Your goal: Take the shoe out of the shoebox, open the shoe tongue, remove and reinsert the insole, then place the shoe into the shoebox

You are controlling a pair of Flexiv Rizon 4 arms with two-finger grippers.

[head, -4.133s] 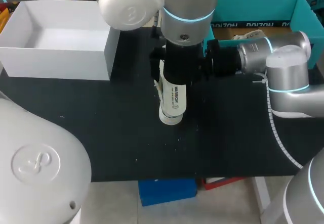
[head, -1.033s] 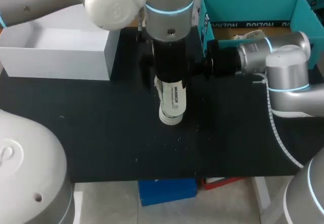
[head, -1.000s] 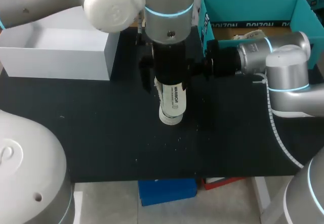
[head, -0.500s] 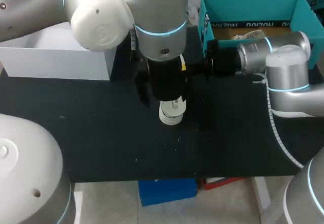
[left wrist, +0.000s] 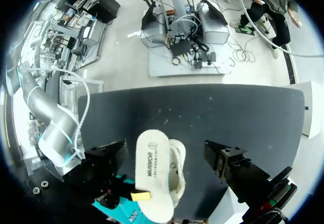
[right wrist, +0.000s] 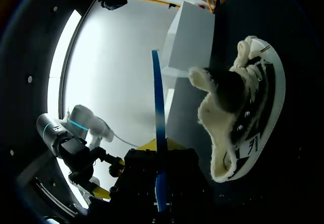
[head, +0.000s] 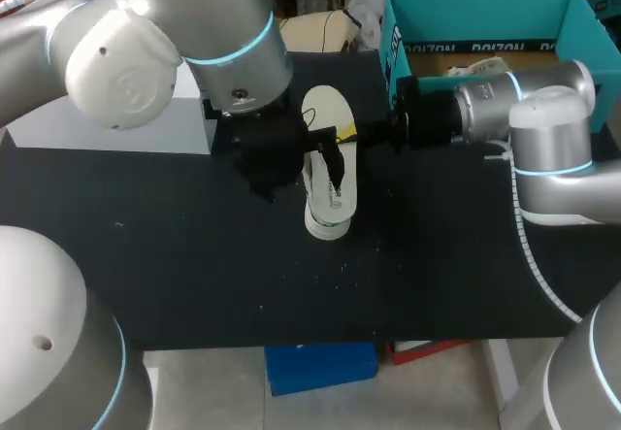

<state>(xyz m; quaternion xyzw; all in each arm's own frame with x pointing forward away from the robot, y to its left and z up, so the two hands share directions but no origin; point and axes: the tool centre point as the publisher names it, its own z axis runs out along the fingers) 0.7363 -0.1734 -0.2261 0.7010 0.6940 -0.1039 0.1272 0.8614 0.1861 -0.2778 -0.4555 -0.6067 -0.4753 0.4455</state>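
One shoe (head: pixel 331 197) stands upright on the table (head: pixel 194 275), left gripper (head: pixel 291 158) beside it, right gripper (head: pixel 386 131) at its mouth. Left wrist: jaws wide, shoe between, untouched. Right wrist: shoe just ahead, jaws' state unclear. Insole removal seems in hand; next, pinch the insole's edge.

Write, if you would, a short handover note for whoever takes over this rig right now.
Left gripper: open, empty, beside the shoe.
Right gripper: shut on the insole at its edge, holding it raised over the shoe.
Shoe: upright on the table, outside the teal shoebox.
Done: shoe out, insole out.
To do: reinsert the insole, put the shoe into the shoebox.
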